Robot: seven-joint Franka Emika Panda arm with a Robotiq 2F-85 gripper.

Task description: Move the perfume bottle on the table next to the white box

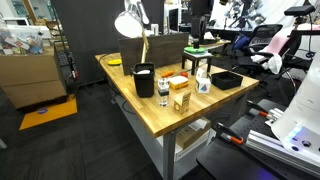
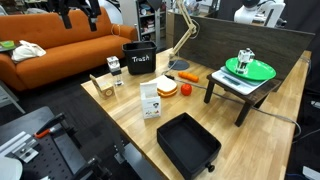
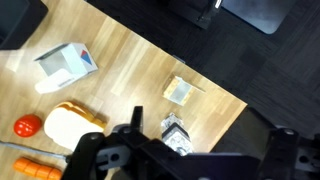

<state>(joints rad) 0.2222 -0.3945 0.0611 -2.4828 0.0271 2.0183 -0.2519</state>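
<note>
The claw (image 3: 185, 158) comes in at the bottom of the wrist view. Its two dark fingers stand wide apart, and it holds nothing. It hangs high over the wooden worktop (image 3: 130, 60).

The perfume bottle (image 3: 175, 135) shows low in the middle of the wrist view, right by the claw's dark parts, and looks shiny. In an exterior view the perfume bottle (image 1: 163, 92) stands up near the middle of the frame, just beside the black bin (image 1: 143, 80) and a yellow-orange carton (image 1: 181, 100).

The white box (image 3: 65, 65) is in the upper left of the wrist view, well apart from the bottle. It has a blue mark on it. Below it, at the left edge, sit a piece of bread (image 3: 72, 122), a red tomato (image 3: 28, 125) and an orange carrot (image 3: 35, 168).

In an exterior view the white box (image 2: 150, 100) stands up in the middle of the frame. A black tray (image 2: 188, 145) lies below it. A green plate (image 2: 248, 68) sits in the upper right.
</note>
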